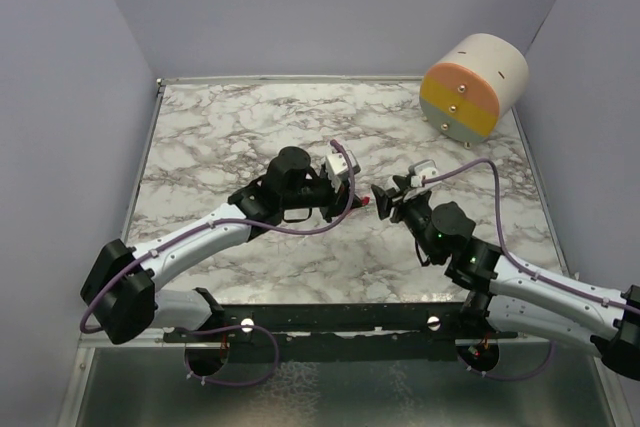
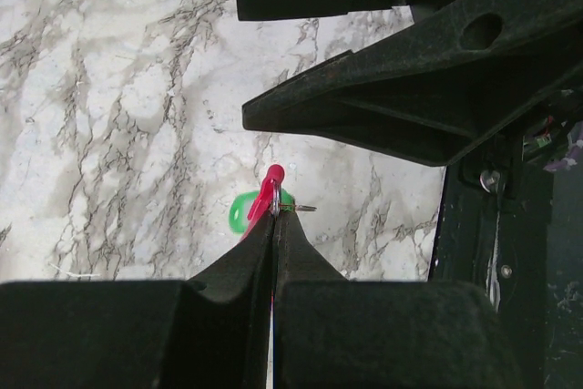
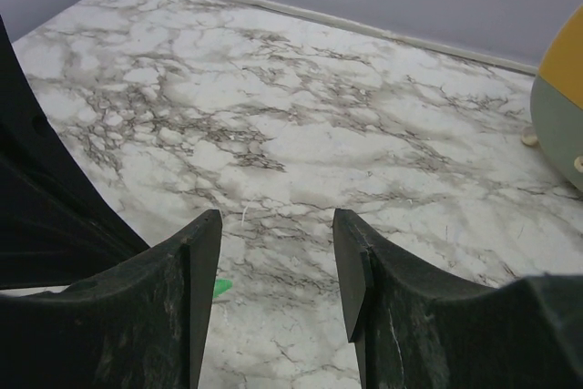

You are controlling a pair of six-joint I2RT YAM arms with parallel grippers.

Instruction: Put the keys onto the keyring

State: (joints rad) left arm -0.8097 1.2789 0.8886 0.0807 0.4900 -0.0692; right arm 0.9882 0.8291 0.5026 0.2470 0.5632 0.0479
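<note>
The left gripper [image 2: 274, 225] pinches the pink-red key [image 2: 271, 187] by its plastic head. The right gripper [image 3: 277, 271] gapes empty. The key seems light, stiff and slippery.

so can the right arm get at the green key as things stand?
Probably, but it's tight. The right gripper is open and the green key shows just beside its finger. The left gripper, shut on the pink-red key, has its tips right by it, so the grippers would crowd each other.

The black fingers [image 2: 296, 257] of the left gripper [image 2: 274, 216] are hiding most of the pink-red plastic-headed key [image 2: 271, 190]; the short bright green key [image 2: 237, 214] is peeking out half-covered behind it.
</note>
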